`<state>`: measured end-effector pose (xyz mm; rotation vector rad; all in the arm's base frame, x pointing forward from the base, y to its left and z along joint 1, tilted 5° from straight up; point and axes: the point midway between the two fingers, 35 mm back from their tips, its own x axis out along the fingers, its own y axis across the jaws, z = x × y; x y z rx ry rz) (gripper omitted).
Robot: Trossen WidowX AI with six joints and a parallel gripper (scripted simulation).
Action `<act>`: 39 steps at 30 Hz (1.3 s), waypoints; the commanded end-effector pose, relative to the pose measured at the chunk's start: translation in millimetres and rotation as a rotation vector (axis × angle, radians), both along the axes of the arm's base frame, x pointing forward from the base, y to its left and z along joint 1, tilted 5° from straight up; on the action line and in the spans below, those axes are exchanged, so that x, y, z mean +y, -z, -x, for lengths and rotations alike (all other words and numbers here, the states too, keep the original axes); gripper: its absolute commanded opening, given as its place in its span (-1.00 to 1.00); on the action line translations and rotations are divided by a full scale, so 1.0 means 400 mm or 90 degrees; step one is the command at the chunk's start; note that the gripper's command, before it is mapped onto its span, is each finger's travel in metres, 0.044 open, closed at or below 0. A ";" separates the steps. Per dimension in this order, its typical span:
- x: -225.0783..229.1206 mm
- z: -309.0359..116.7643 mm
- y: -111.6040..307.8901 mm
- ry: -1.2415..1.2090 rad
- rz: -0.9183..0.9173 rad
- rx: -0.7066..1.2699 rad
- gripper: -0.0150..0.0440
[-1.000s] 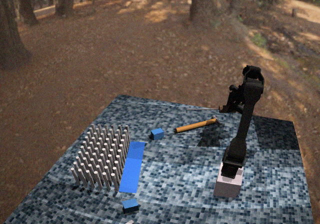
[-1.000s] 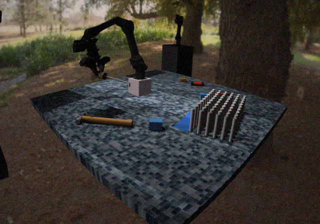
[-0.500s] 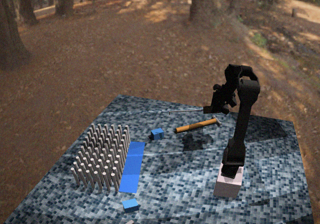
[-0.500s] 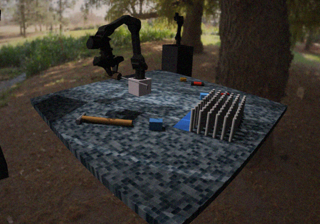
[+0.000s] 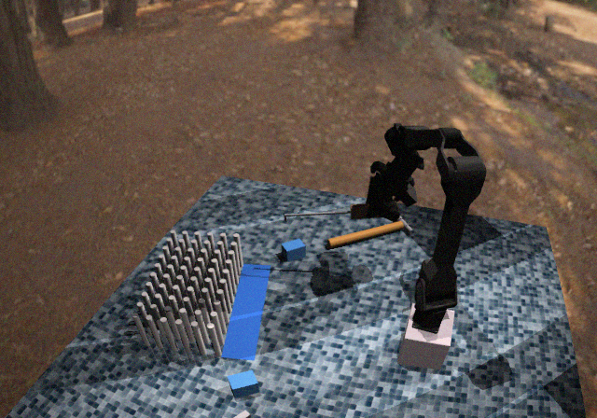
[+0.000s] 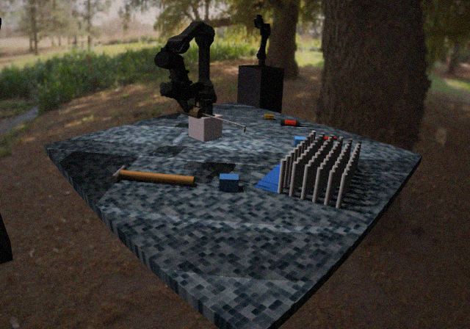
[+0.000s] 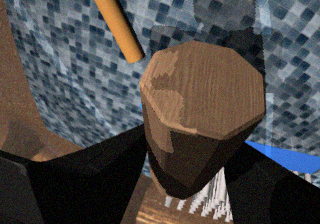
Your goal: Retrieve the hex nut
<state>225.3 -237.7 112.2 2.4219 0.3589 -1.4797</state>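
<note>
My gripper (image 5: pixel 370 210) (image 6: pixel 194 112) (image 7: pixel 187 138) is shut on the wooden handle of a hook tool (image 5: pixel 358 211) (image 6: pixel 195 111) (image 7: pixel 205 89). The tool is raised above the table, its shadow lying apart from it. Its thin metal shaft points toward the spacer side and ends in a small downward bend. The standing metal spacers (image 5: pixel 215 339) (image 6: pixel 280 177) (image 7: pixel 215 199) are upright in rows, well away from the tool tip. The blue taped strip (image 5: pixel 248 312) (image 6: pixel 271 181) (image 7: pixel 290 156) lies in front of them. The hex nut cannot be made out in any view.
An orange-handled hammer (image 5: pixel 365 234) (image 6: pixel 157 177) (image 7: pixel 117 24) lies on the table. One blue block (image 5: pixel 293 249) (image 6: pixel 228 182) is near the strip's far end, another (image 5: pixel 243 383) (image 6: pixel 299 140) near its other end. A red-handled tool (image 6: pixel 288 122) and a yellow object (image 6: pixel 269 116) lie beyond.
</note>
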 end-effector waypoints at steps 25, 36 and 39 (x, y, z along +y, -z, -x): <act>0.340 -0.141 0.017 -0.009 -0.029 -0.052 -0.49; 0.377 -0.161 0.072 -0.010 -0.038 -0.061 -0.49; 0.373 -0.171 0.118 -0.010 -0.037 -0.061 -0.49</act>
